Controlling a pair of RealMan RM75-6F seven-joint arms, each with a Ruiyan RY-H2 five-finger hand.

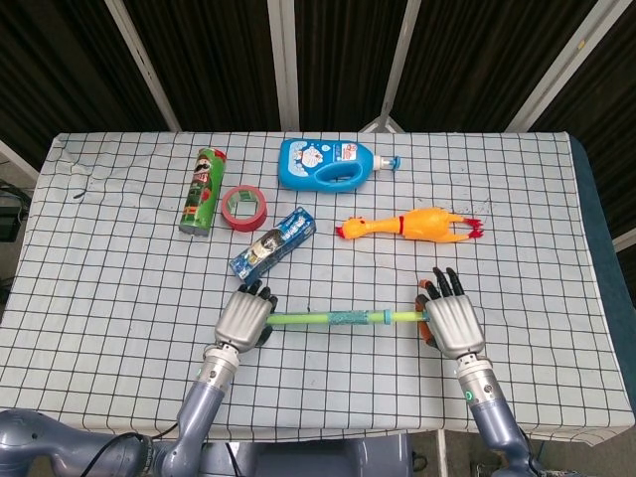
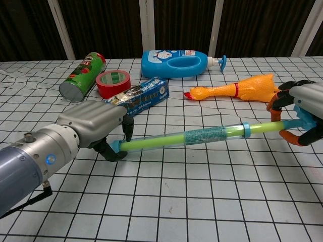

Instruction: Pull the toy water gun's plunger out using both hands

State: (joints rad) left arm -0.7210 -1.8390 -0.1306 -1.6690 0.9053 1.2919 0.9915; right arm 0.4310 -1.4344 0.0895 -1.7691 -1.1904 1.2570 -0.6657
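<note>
A checked cloth covers the desk (image 1: pixel 99 278). The left hand (image 2: pixel 93 123) has its fingers (image 2: pixel 128 127) clamped on the barrel end of the water gun (image 2: pixel 202 137), which lies across the front of the desk between both hands. The right hand (image 1: pixel 452 320) holds the blue handle (image 2: pixel 288 136) of the green plunger (image 2: pixel 265 127), fingers curled around it, though the grip itself is partly hidden. Behind sit a blue bottle (image 1: pixel 328 164), a rubber chicken (image 1: pixel 417 225), a green can (image 1: pixel 203 190), a blue box (image 1: pixel 272 242) and a red tape roll (image 1: pixel 244 207).
</note>
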